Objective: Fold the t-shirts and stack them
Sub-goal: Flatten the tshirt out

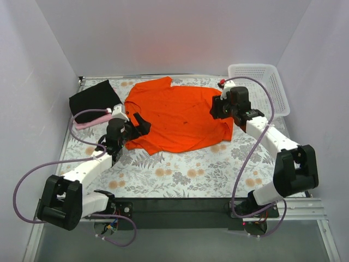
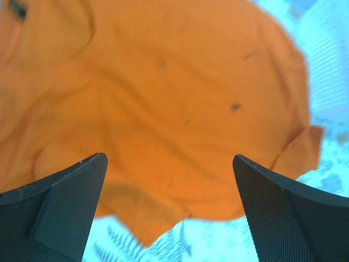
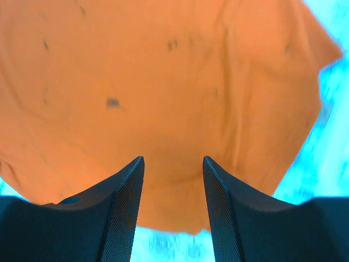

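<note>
The orange t-shirt point(image 1: 177, 114) lies spread out, a little rumpled, in the middle of the table. My left gripper point(image 1: 140, 124) is open wide and empty, well above the shirt's left part; the left wrist view shows the orange cloth point(image 2: 163, 82) between the fingers point(image 2: 71, 196). My right gripper point(image 1: 217, 106) is open and empty over the shirt's right edge, with orange cloth point(image 3: 163, 71) below its fingers point(image 3: 122, 207). The black t-shirt point(image 1: 94, 97) lies folded at the back left. The pale pink t-shirt point(image 1: 89, 123) shows only as a strip at its near edge.
A white mesh basket point(image 1: 260, 87) stands at the back right, close behind the right arm; it also shows faintly in the left wrist view point(image 2: 330, 65). The table has a floral cover point(image 1: 180, 174). White walls close in the back and both sides.
</note>
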### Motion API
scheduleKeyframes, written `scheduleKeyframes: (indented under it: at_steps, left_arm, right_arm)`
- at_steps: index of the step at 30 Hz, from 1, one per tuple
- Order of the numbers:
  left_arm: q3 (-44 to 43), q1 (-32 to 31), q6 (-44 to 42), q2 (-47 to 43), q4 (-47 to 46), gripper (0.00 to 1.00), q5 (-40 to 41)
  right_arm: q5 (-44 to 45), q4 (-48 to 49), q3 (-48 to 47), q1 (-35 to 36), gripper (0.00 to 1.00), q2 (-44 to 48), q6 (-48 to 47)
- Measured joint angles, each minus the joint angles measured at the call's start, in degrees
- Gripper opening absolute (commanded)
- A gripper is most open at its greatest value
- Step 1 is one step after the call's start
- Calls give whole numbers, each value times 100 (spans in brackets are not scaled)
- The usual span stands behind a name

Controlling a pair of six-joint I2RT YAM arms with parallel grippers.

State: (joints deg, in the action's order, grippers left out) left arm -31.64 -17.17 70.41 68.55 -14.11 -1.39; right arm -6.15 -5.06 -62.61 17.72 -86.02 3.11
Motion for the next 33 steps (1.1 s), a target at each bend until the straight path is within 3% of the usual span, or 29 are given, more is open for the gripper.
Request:
scheduleKeyframes:
  at_steps: [8,22,27,33]
  left_arm:
    - [817,-111,313,-695,1014,86,686]
    - [817,-111,575,175,754,77,824]
    - [767,-111,625,448,492,70,826]
    - [758,-111,708,426,350,69,809]
  right_arm:
    - [63,31,1543,0,42,1032,160]
    - [90,221,1941,2,43,2085,229]
    - [109,221,2009,2,43,2232,229]
    - [136,219,2020,2,43,2271,229]
